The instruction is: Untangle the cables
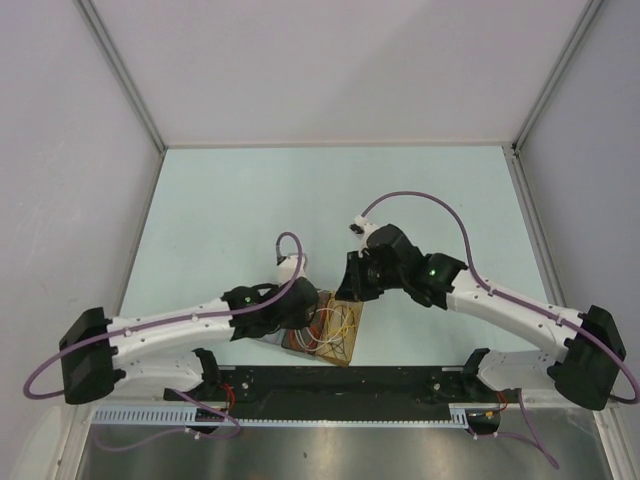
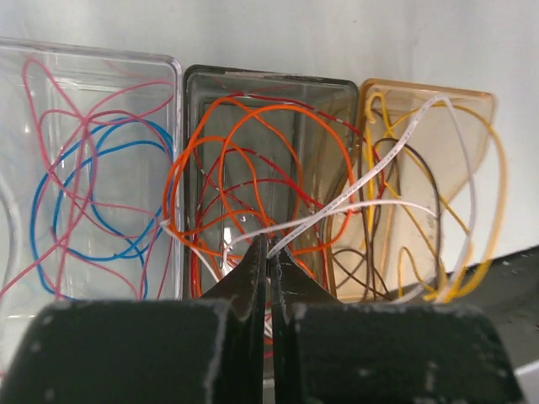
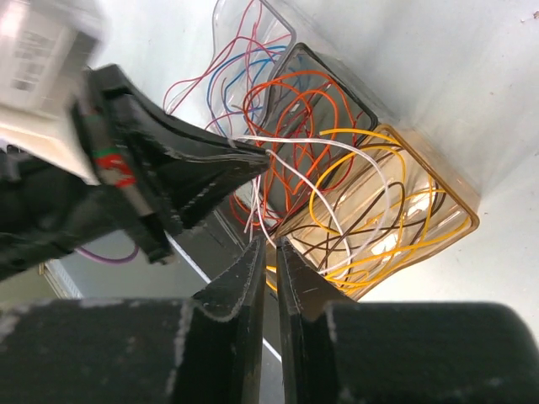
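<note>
Left gripper [image 2: 269, 252] pinches white wire [image 2: 362, 206] | right gripper [image 3: 268, 244] near-shut, hold unclear | other wires [image 2: 202, 135] look sorted; white wire spans two trays [image 2: 269, 76]

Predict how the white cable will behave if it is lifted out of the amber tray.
Probably floppy: the white cable bends in loose curves. Likely very light, being so thin. It may snag and drag others along, since it crosses the yellow cable and the brown cable in the amber tray.
</note>
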